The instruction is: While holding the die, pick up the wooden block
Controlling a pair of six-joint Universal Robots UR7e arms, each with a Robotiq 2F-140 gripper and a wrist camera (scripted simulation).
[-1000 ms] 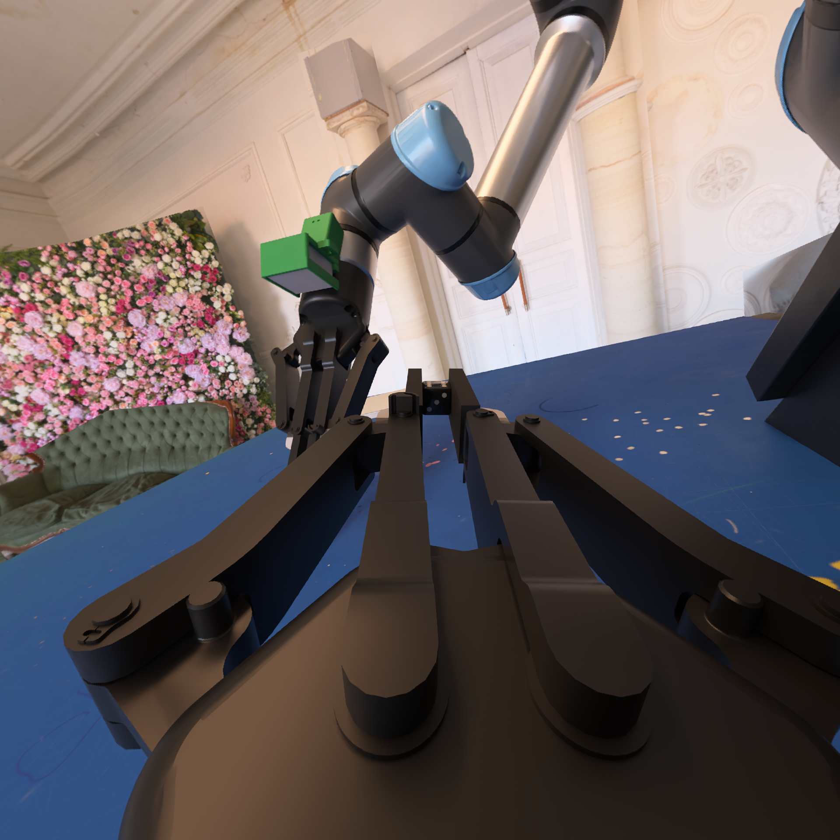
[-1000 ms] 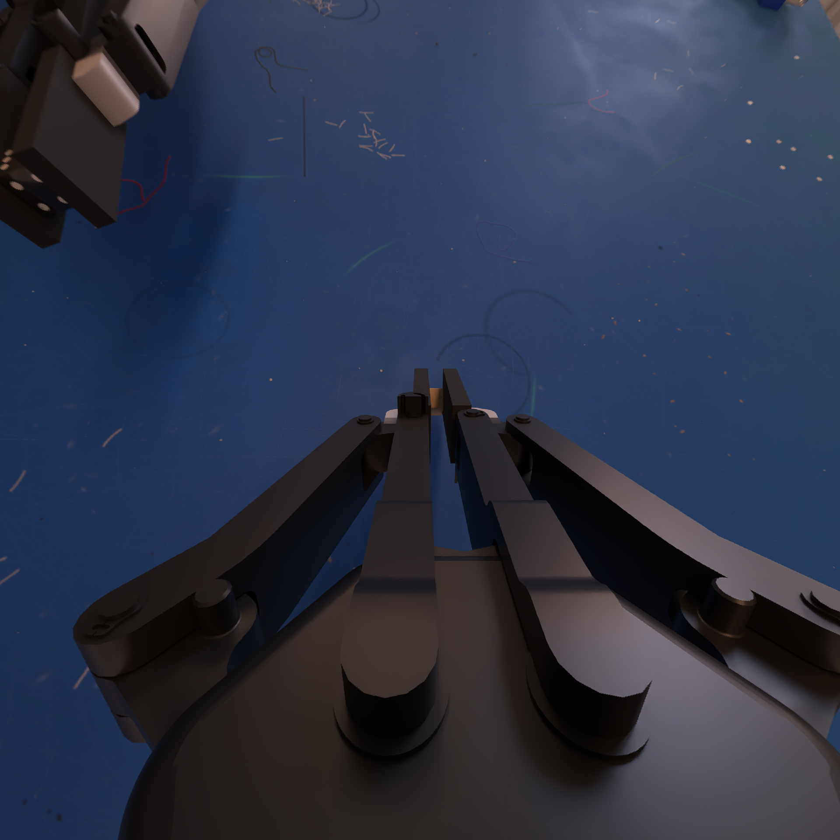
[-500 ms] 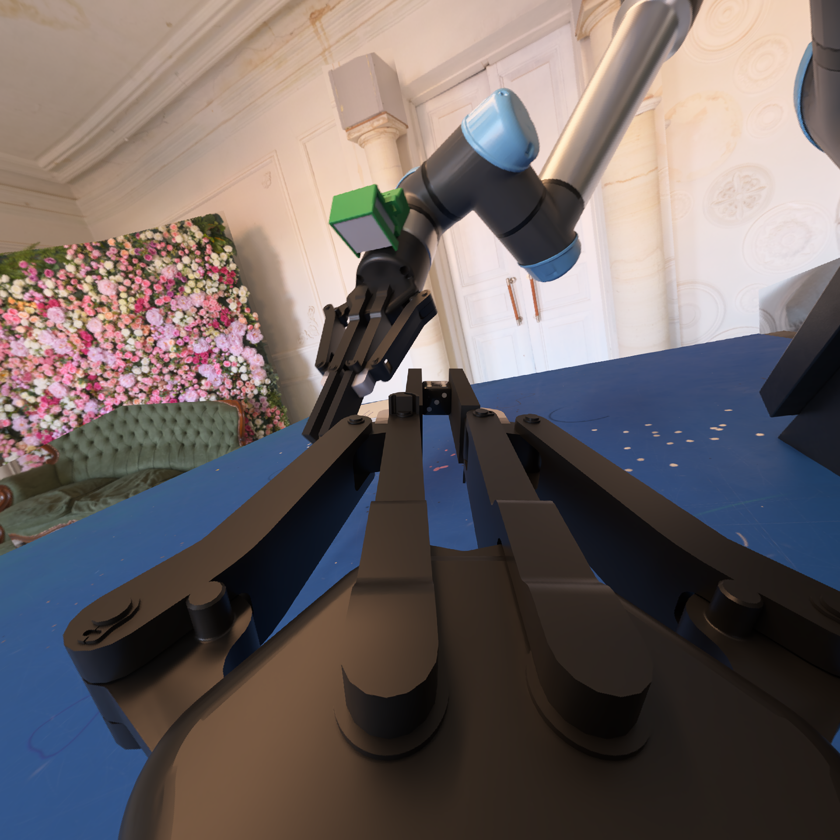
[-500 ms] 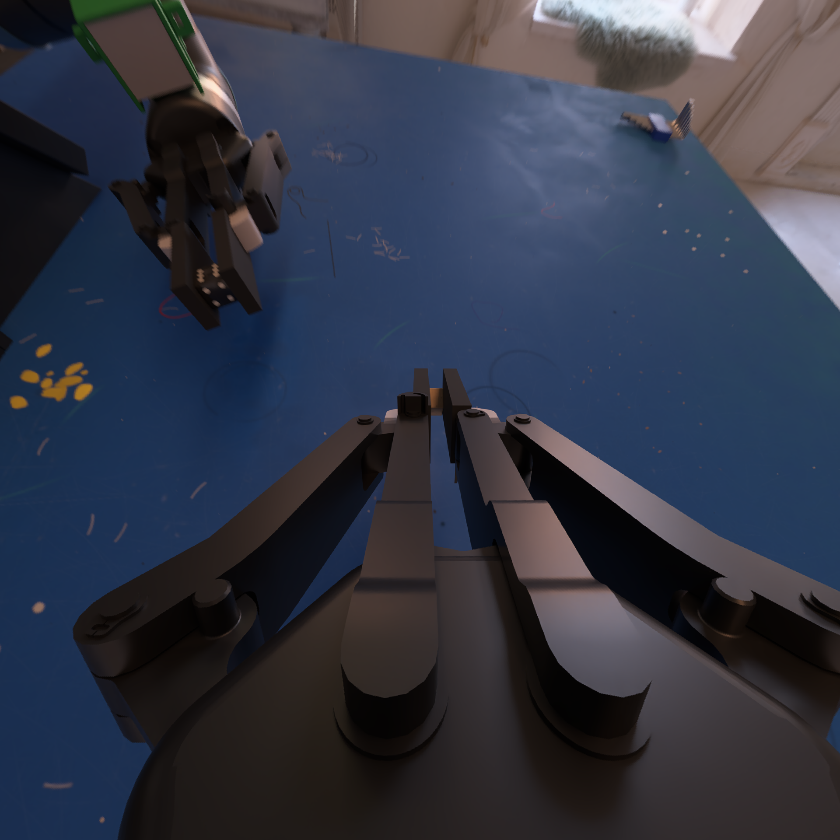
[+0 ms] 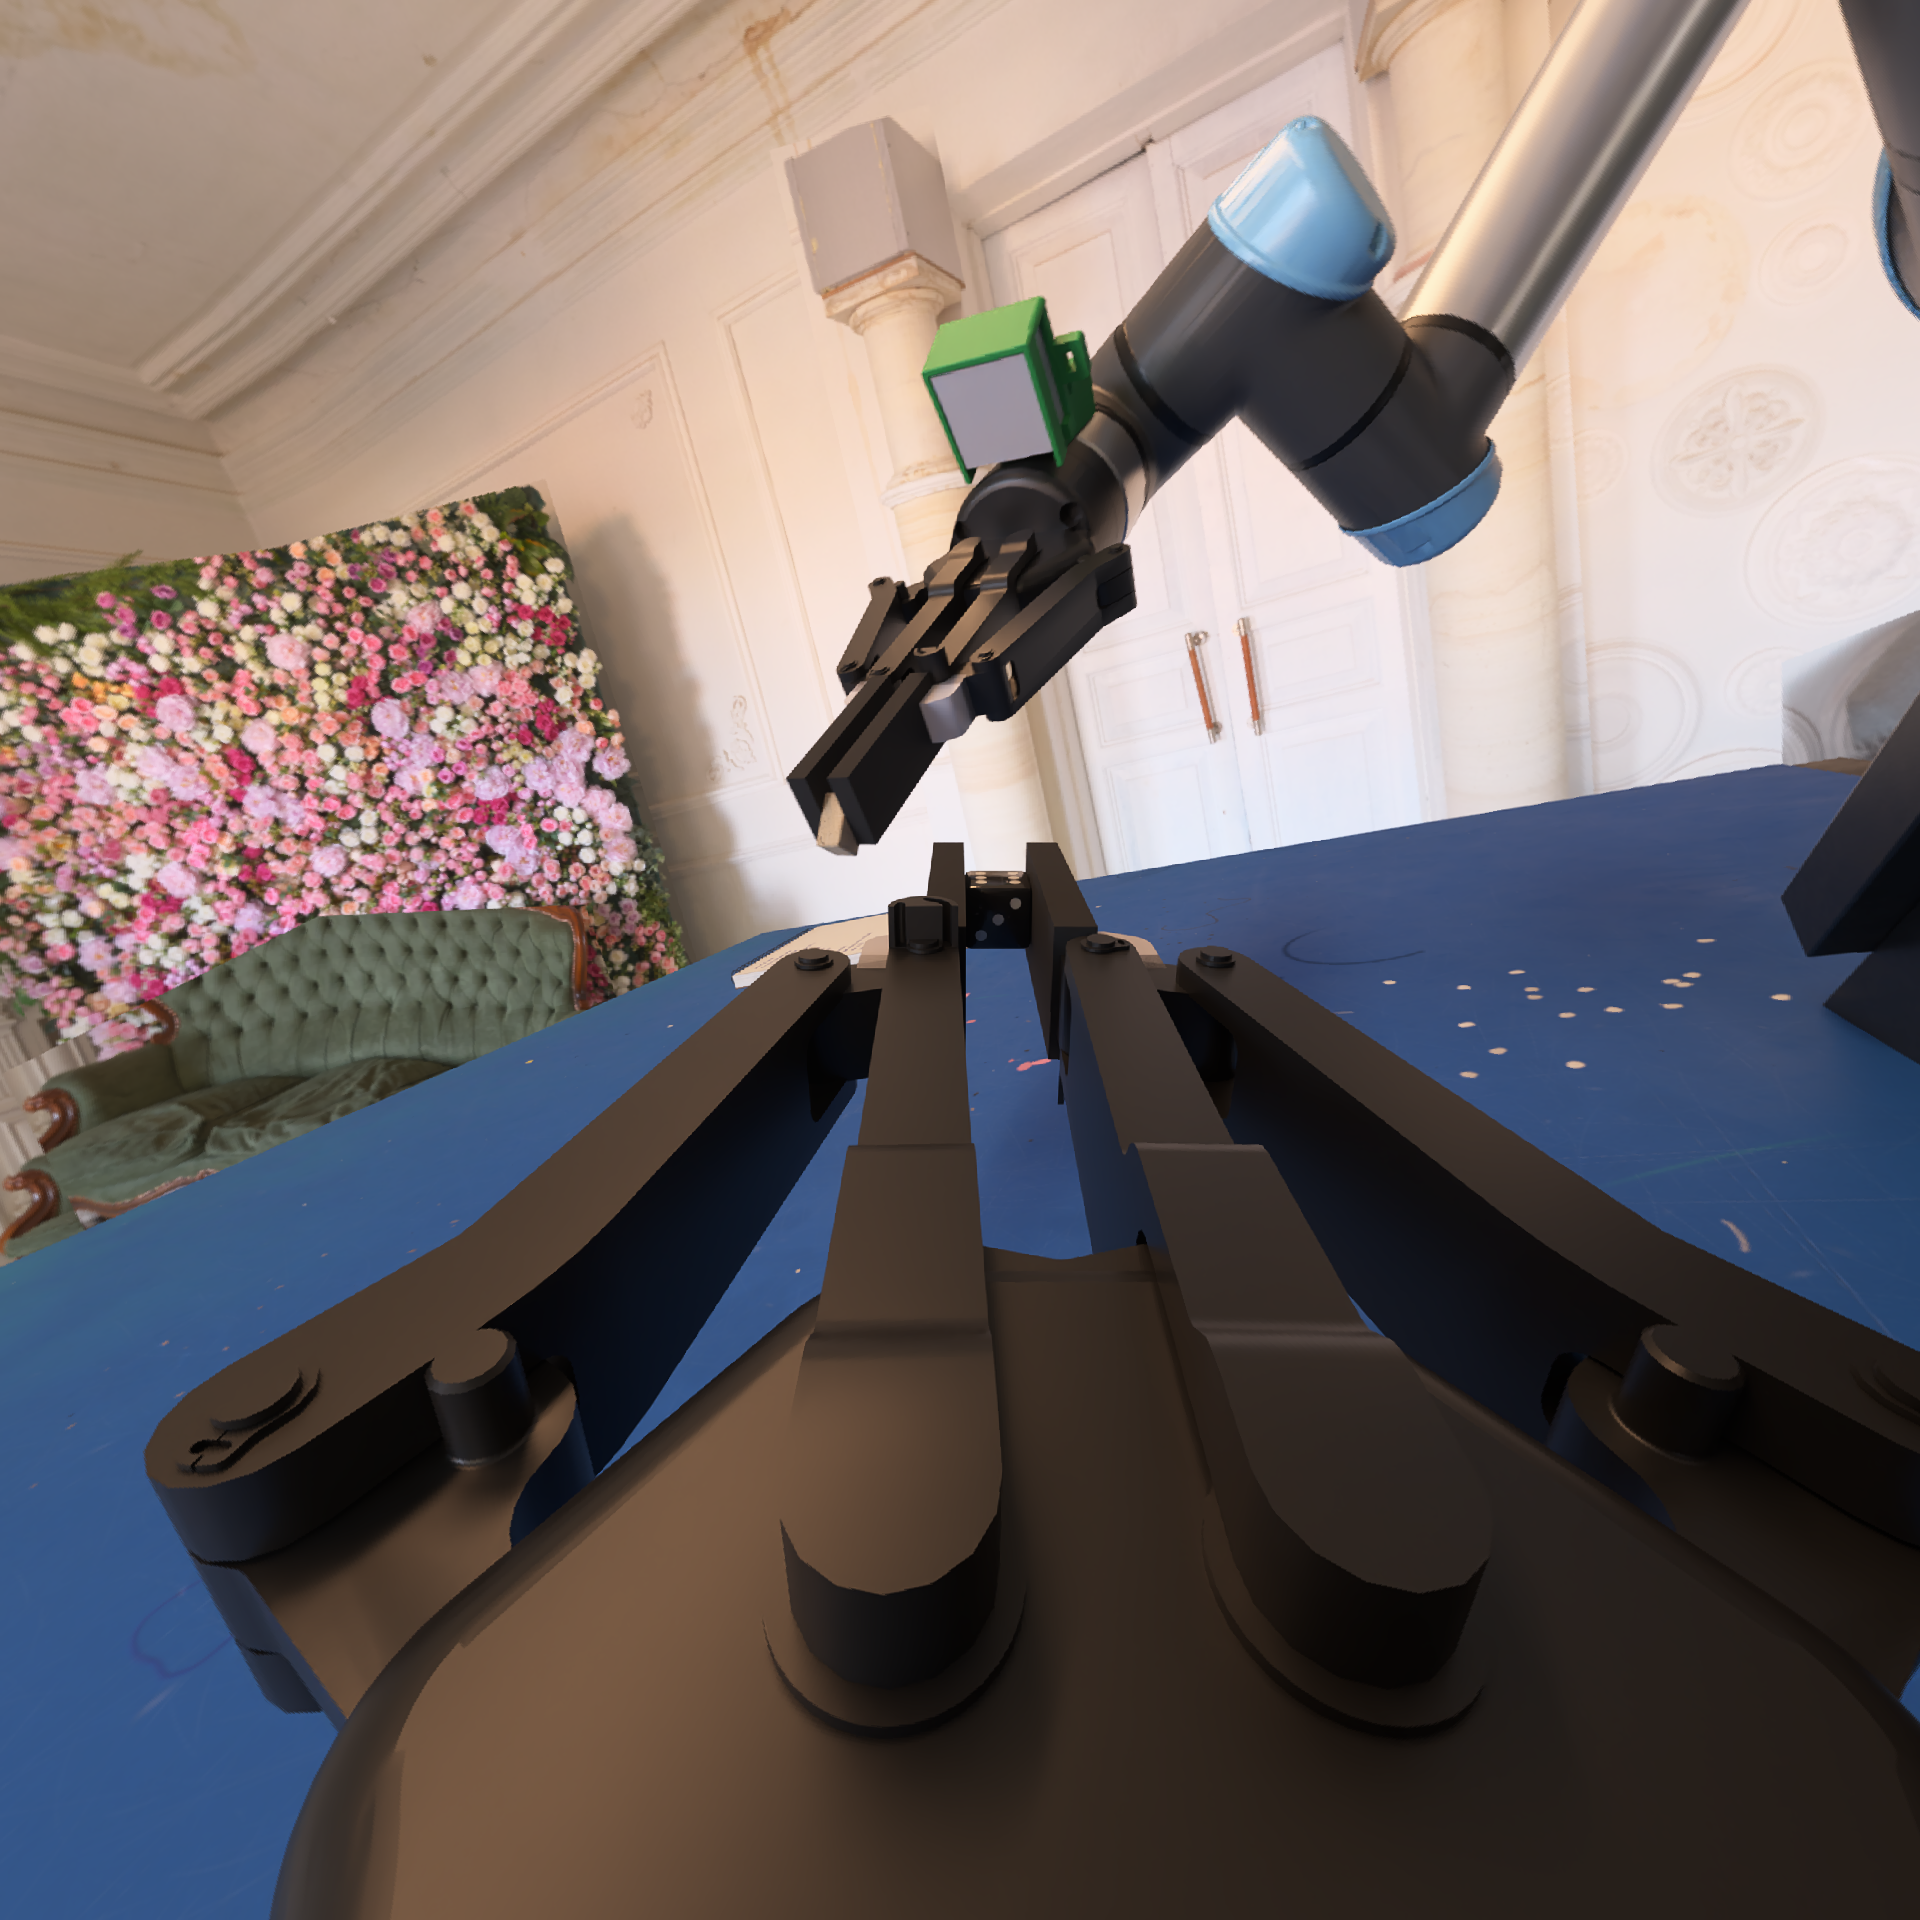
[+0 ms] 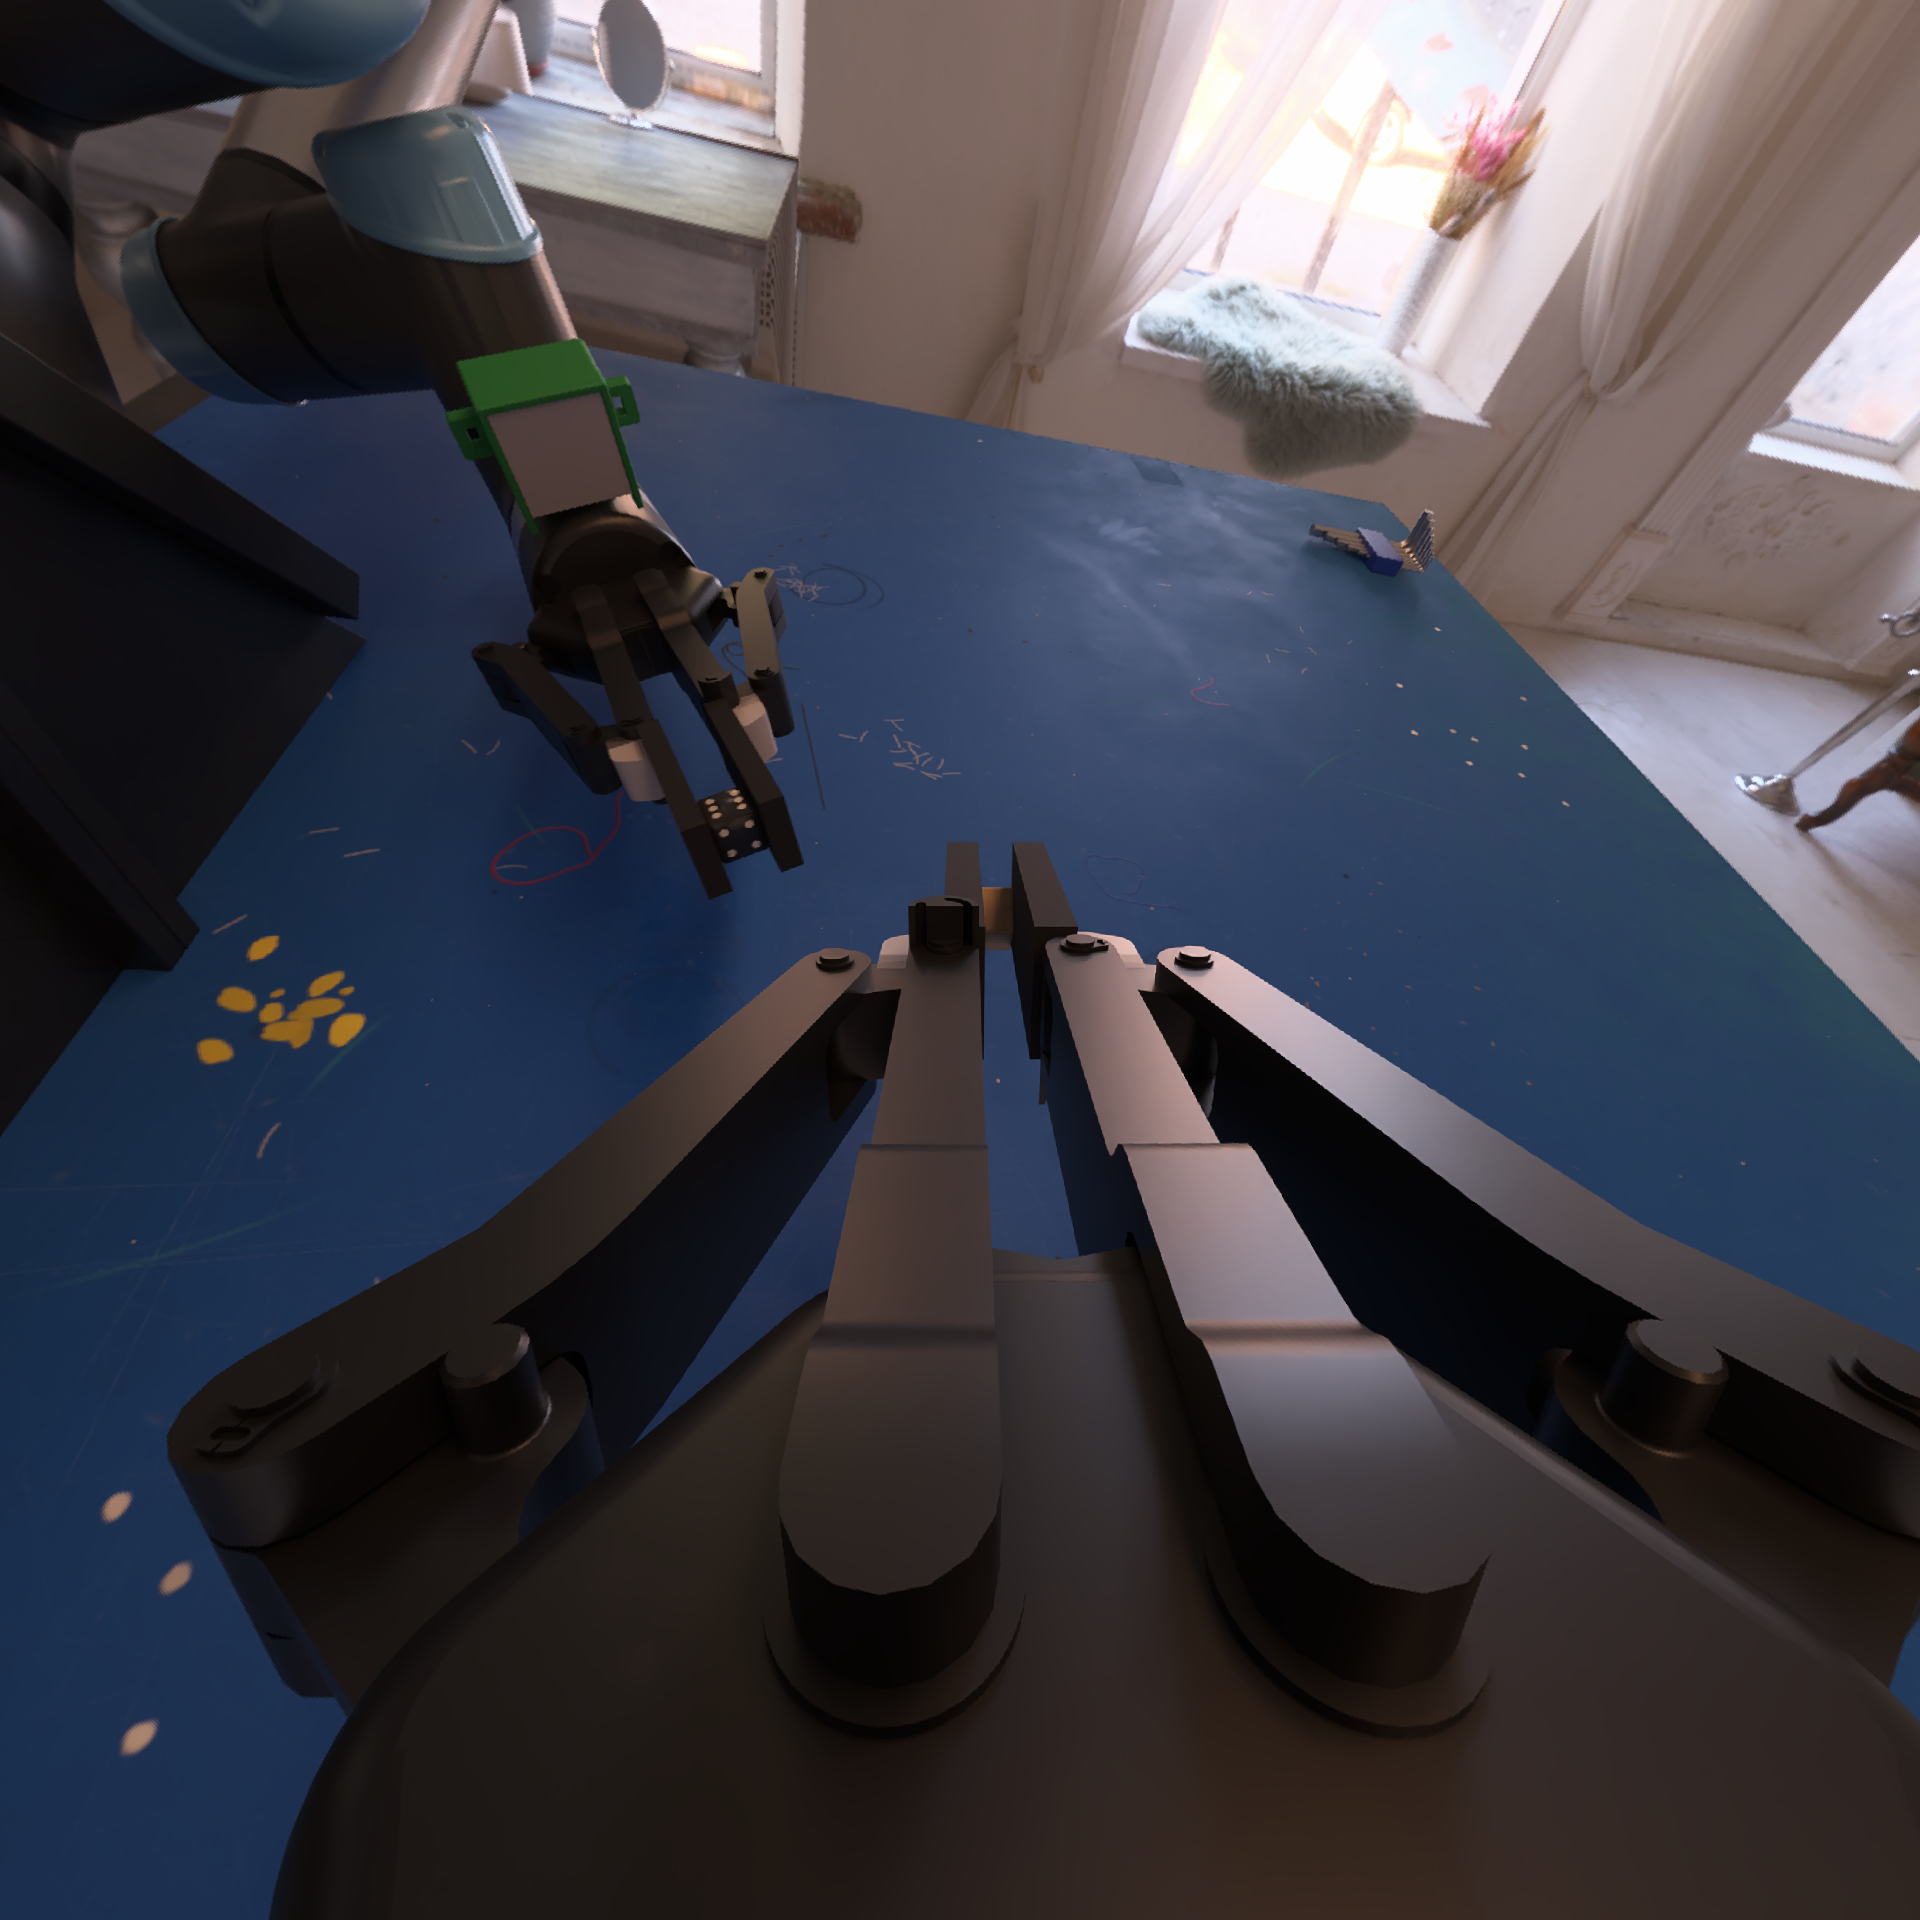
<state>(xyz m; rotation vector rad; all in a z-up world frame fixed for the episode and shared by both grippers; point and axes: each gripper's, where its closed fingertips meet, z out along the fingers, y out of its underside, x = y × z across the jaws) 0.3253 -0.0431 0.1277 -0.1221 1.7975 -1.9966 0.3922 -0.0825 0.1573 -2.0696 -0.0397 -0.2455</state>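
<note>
My left gripper (image 5: 995, 902) is shut on a black die with white dots (image 5: 995, 910), held above the blue table (image 5: 1455, 1122). In the right wrist view the same gripper (image 6: 748, 847) shows at upper left with the die (image 6: 734, 824) between its fingers. My right gripper (image 6: 995, 894) is shut on a thin, pale wooden block (image 6: 995, 906), of which only a sliver shows between the fingertips. In the left wrist view the right gripper (image 5: 836, 810) hangs in the air above my left fingertips, tilted down to the left, the block's pale end (image 5: 828, 826) at its tip.
A small blue object (image 6: 1377, 542) lies near the table's far right corner. Yellow spots (image 6: 286, 1013) mark the table at left. A dark arm base (image 6: 125, 665) stands at the left edge. The table ends at the right, with floor beyond.
My right gripper has risen off the table with the block and tilted up, so the table's far edge and windows come into view. My left gripper holds the die steady.
</note>
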